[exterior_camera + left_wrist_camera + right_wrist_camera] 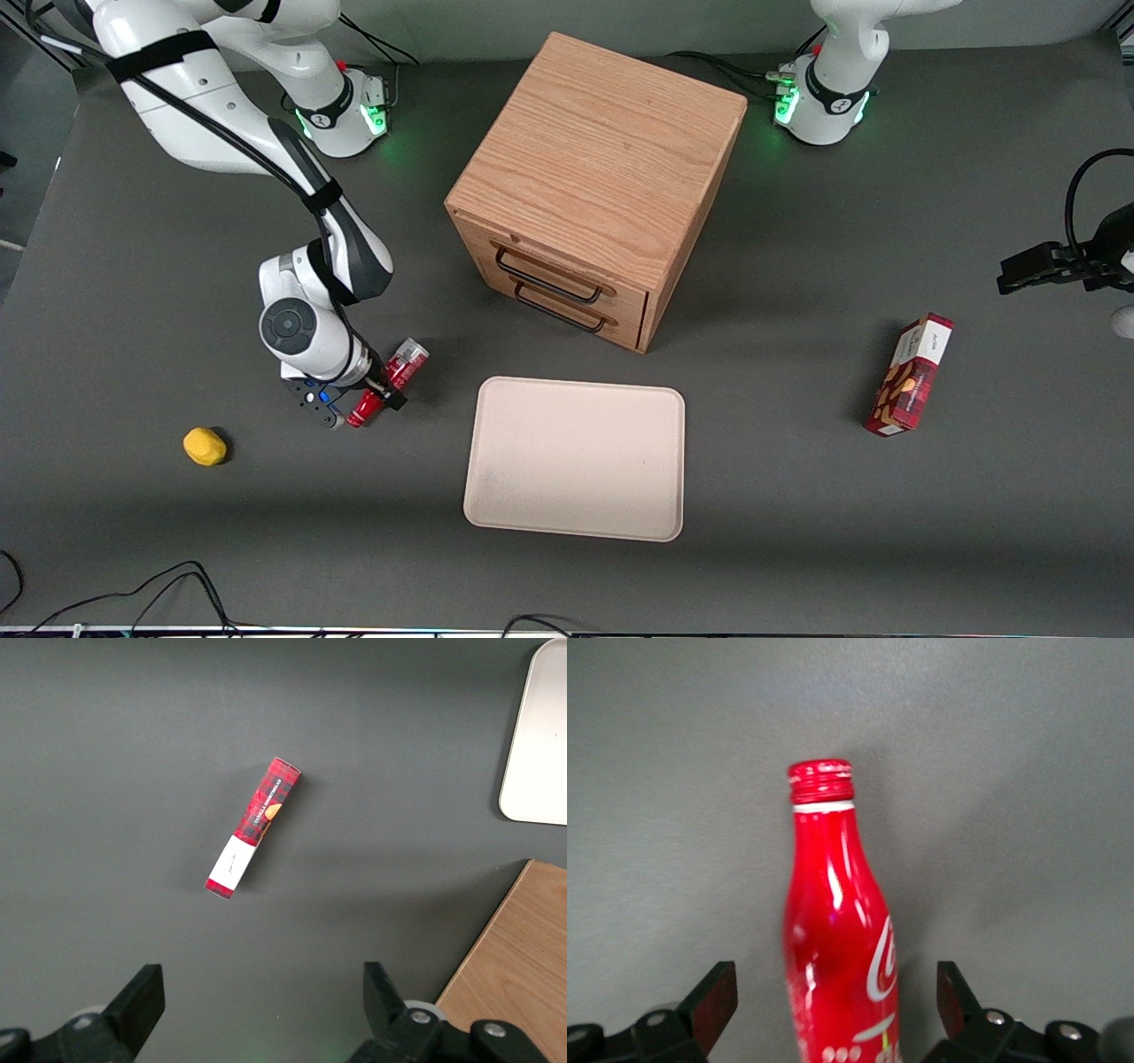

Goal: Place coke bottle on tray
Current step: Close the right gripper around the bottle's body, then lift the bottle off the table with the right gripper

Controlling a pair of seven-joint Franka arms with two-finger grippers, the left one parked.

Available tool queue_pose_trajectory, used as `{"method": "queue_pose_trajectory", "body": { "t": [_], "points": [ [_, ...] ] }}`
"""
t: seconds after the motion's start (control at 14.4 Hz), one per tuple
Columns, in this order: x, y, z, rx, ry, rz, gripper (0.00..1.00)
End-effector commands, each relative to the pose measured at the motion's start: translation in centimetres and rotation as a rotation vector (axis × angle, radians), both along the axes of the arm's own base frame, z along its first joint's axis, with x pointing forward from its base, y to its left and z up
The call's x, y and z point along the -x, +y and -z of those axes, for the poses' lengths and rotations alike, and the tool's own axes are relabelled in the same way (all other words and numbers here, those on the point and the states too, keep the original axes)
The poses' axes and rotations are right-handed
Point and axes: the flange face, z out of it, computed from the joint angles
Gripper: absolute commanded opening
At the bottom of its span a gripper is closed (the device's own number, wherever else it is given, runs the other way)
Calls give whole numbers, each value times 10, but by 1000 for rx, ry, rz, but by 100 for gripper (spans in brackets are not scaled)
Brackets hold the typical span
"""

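Note:
The coke bottle (406,361) is red with a red cap and white lettering. It lies on its side on the dark table, toward the working arm's end, beside the tray (576,456), with its cap pointing nearer the front camera. My right gripper (354,403) is low over the bottle's middle. In the right wrist view the bottle (837,904) lies between the two fingers of the gripper (835,983), which is open, with a gap on each side. The pale beige tray is bare and also shows in the left wrist view (540,735).
A wooden drawer cabinet (602,177) stands farther from the front camera than the tray. A yellow lemon-like fruit (205,446) lies near the gripper, toward the working arm's end. A red snack box (911,374) lies toward the parked arm's end and shows in the left wrist view (254,826).

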Motion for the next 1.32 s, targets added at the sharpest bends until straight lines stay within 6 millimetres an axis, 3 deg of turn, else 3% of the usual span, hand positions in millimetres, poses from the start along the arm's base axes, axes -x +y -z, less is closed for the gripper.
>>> {"method": "queue_pose_trajectory", "body": {
  "t": [0.0,0.7,0.77,0.84,0.91,1.25],
  "points": [
    [-2,4,14,21,-7,-4,100],
    [-1,9,16,20,-6,-10,100],
    [-1,8,16,20,-7,-9,89],
    [-1,8,16,21,-8,8,26],
    [-1,8,16,22,-8,13,0],
    [-1,9,15,24,-11,19,0]
  ]
}}
